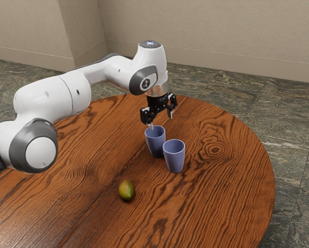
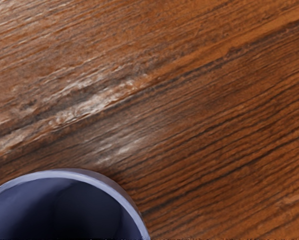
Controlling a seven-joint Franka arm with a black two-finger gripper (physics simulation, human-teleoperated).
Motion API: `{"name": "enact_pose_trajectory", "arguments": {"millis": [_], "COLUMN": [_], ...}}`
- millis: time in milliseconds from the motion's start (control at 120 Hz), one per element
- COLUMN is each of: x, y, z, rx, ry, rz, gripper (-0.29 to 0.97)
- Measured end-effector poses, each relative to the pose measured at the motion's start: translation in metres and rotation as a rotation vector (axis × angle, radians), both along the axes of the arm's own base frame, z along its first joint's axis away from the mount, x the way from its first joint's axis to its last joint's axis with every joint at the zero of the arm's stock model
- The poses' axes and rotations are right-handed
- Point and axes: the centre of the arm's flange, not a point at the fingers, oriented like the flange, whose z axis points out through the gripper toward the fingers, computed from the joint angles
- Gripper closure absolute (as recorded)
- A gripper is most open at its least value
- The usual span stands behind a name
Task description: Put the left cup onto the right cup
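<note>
Gripper (image 1: 158, 116) spread apart, clamped on nothing, hovering just over left cup (image 1: 155, 140) near middle of table (image 1: 221, 199). Right cup (image 1: 173, 155) upright just beside it, toward the exterior view's right. Yellow-green fruit (image 1: 126, 190) well apart, closer to near edge, out of the way. From the wrist: down into cup's blue hollow, woodgrain beyond.

The white seven-joint arm (image 1: 66, 98) comes in from the exterior view's left. Its broad grey-capped joint (image 1: 34, 145) sits low at that edge, and the thick links rise and stretch toward the exterior view's right. At the far end the wrist (image 1: 144, 81) bends straight down. The black two-finger hand (image 1: 159, 120) hangs below it, pointing downward, its fingers (image 1: 170, 110) spread apart and gripping nothing.
</note>
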Motion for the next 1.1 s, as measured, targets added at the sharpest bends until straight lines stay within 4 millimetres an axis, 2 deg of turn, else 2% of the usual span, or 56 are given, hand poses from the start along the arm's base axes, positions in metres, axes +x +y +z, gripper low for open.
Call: {"name": "enact_pose_trajectory", "arguments": {"millis": [200,325,825,925,1100], "x": [-0.001,0.000,0.002,0.002,0.003], "y": [-0.007,-0.008,-0.011,-0.011,-0.009], "z": [0.000,-0.007,-0.040,-0.043,-0.041], "rx": [-0.005,-0.006,-0.017,-0.019,-0.015], "ry": [-0.002,0.005,0.016,0.015,0.008], "rz": [-0.005,-0.004,-0.002,-0.002,0.000], "gripper": [0.02,0.03,0.27,0.36,0.61]}}
